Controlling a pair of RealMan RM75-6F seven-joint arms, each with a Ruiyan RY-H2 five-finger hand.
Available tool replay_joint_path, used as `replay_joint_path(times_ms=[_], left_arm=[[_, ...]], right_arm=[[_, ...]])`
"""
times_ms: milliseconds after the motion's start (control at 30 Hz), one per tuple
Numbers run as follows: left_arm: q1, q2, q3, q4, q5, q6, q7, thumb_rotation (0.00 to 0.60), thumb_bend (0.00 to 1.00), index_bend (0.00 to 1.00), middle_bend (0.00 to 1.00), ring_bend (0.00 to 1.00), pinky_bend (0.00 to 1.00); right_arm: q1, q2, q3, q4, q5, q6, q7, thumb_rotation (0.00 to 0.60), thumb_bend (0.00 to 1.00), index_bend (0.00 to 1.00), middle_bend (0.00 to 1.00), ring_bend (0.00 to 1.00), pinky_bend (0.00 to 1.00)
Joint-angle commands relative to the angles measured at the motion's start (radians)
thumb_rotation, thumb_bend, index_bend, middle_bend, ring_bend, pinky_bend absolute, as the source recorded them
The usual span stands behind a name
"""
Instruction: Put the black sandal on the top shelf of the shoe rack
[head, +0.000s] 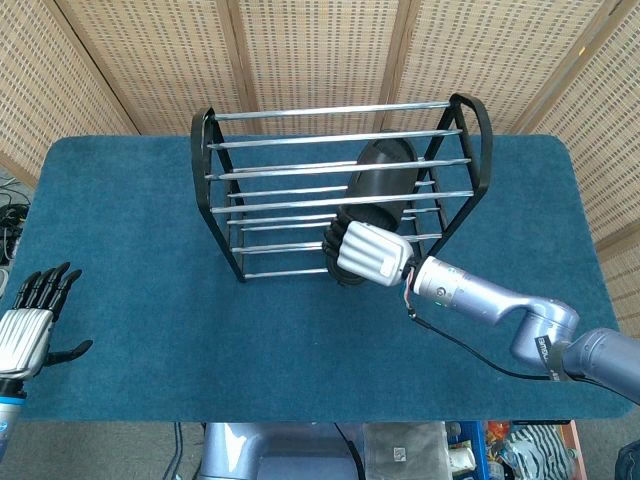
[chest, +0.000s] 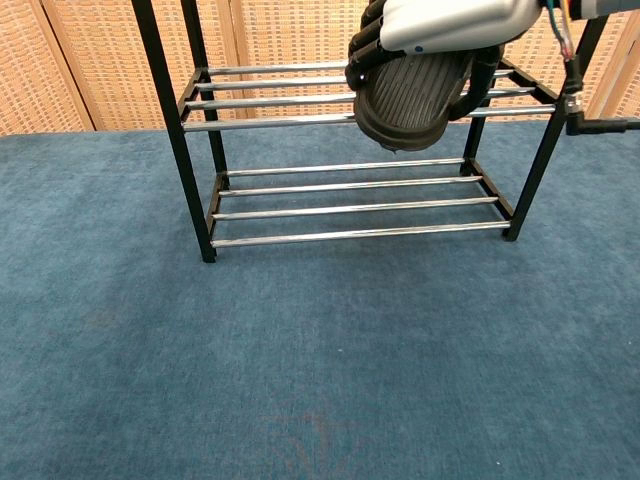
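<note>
Right hand (head: 366, 255) grips the black sandal (head: 377, 190) at its near end, fingers wrapped around the heel from the left side, silver back of the hand up. The sandal runs ahead of the hand, away from the robot, long axis roughly front to back and leaning a little to the right. Toe is the far end.

In the head view the sandal overlaps the rails of the shoe rack (head: 204, 160), toe reaching in under the rails of the top shelf. In the chest view the ribbed sole faces the camera, tilted, heel lower than toe, and hangs in front of the upper rails; the top shelf itself is cut off above the frame there, so whether the sole touches any rail I cannot tell. Reads as carried, not yet set down.

Judgement: the placement turns on the shelf lying ahead of and slightly beyond the hand, along the sandal's own axis. The shoe needs levelling and lowering flat across the rails.

Left hand (head: 30, 322) sits far off to the left at the near edge of the blue table (head: 130, 250), fingers spread, holding nothing, well apart from rack and sandal. Right hand is the only one in reach.
</note>
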Motion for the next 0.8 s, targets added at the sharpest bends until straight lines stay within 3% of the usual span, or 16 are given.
replay_joint_path(times_ms=[33,133,200,267,367,433,567,800], left_arm=[[0.0,0.001,0.0,0.001,0.0,0.0,-0.003,0.6,0.18,0.0,0.0,0.0,0.0],[0.0,0.002,0.0,0.002,-0.001,0.0,-0.007,0.6,0.18,0.0,0.0,0.0,0.0],[0.0,0.002,0.0,0.003,-0.001,0.0,-0.009,0.6,0.18,0.0,0.0,0.0,0.0],[0.0,0.003,0.0,0.003,-0.001,0.0,-0.011,0.6,0.18,0.0,0.0,0.0,0.0],[0.001,0.006,0.0,0.001,-0.001,0.003,-0.016,0.6,0.18,0.0,0.0,0.0,0.0],[0.002,0.008,-0.001,0.0,0.0,0.006,-0.021,0.6,0.18,0.0,0.0,0.0,0.0],[0.002,0.011,-0.001,0.004,0.002,0.006,-0.03,0.6,0.18,0.0,0.0,0.0,0.0],[0.004,0.013,0.001,0.003,0.008,0.013,-0.035,0.6,0.18,0.0,0.0,0.0,0.0]], right_arm=[[0.005,-0.012,0.01,0.009,0.026,-0.021,-0.018,0.6,0.76,0.54,0.42,0.32,0.39],[0.005,-0.015,0.016,0.004,0.052,-0.043,-0.047,0.6,0.75,0.45,0.3,0.21,0.38],[0.003,-0.016,0.021,0.002,0.068,-0.052,-0.067,0.6,0.66,0.35,0.2,0.13,0.35],[-0.002,-0.017,0.027,-0.001,0.09,-0.062,-0.098,0.6,0.45,0.2,0.07,0.03,0.25],[-0.011,-0.015,0.044,-0.018,0.156,-0.098,-0.191,0.6,0.18,0.02,0.0,0.0,0.03],[-0.016,-0.016,0.055,-0.031,0.193,-0.108,-0.247,0.6,0.11,0.0,0.0,0.0,0.0],[-0.03,-0.012,0.068,-0.074,0.252,-0.103,-0.365,0.6,0.09,0.0,0.0,0.0,0.0],[-0.051,0.007,0.06,-0.133,0.294,-0.085,-0.443,0.6,0.08,0.0,0.0,0.0,0.0]])
